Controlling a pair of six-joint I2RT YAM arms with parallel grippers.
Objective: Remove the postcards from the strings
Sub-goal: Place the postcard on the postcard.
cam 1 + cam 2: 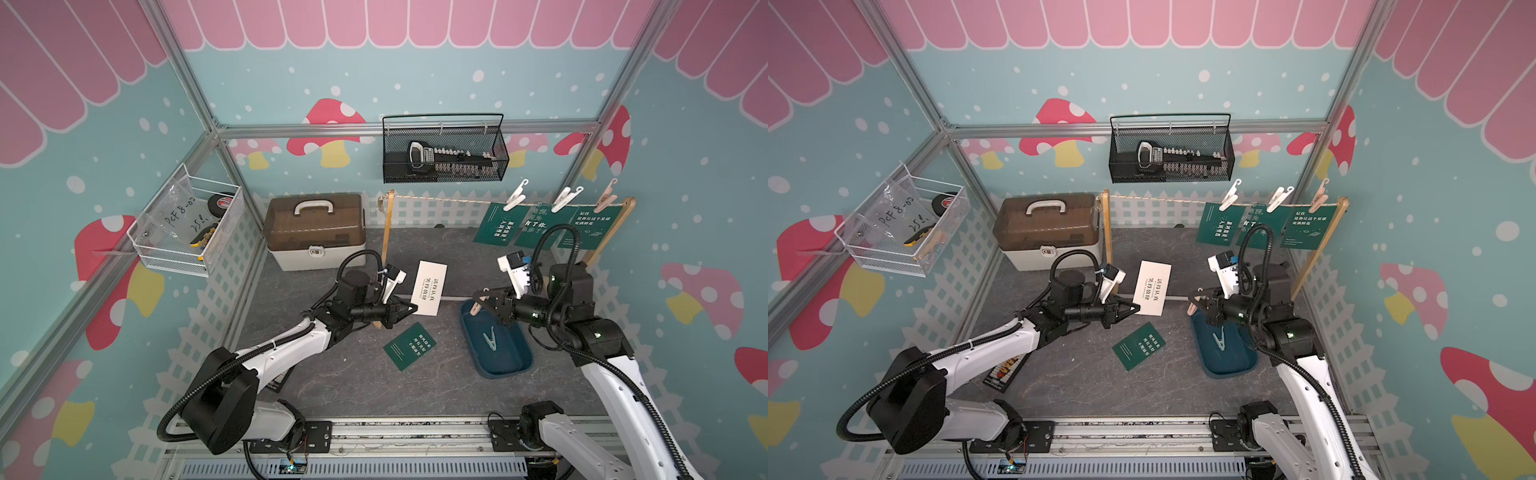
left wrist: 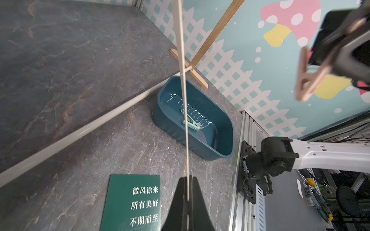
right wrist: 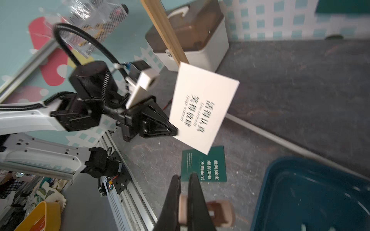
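The left gripper (image 1: 413, 308) sits left of centre in both top views, jaws clamped on the lower edge of the white card (image 1: 430, 286); the card is held tilted, clear of the table (image 1: 332, 374); in the left wrist view it runs edge-on between the black fingers (image 2: 179, 200). The right gripper (image 1: 482, 296) sits right of centre, jaws clamped on a pink peg (image 1: 476, 308); the peg is by the upper left corner of the blue tray (image 1: 509, 357), and contact with the tray cannot be told; a green peg (image 1: 490, 337) lies inside the tray. One green card (image 1: 409, 346) lies flat on the table at lower centre, between the left gripper and the tray, touching neither. The string (image 1: 449, 200) spans from upper centre to upper right between two wooden posts, left post (image 1: 386, 237) and right post (image 1: 606, 232). Three hung cards (image 1: 534, 226), all green, remain on the string at upper right, side by side with edges overlapping; each is clipped by one of three pegs (image 1: 563, 197). The left part of the string is bare.
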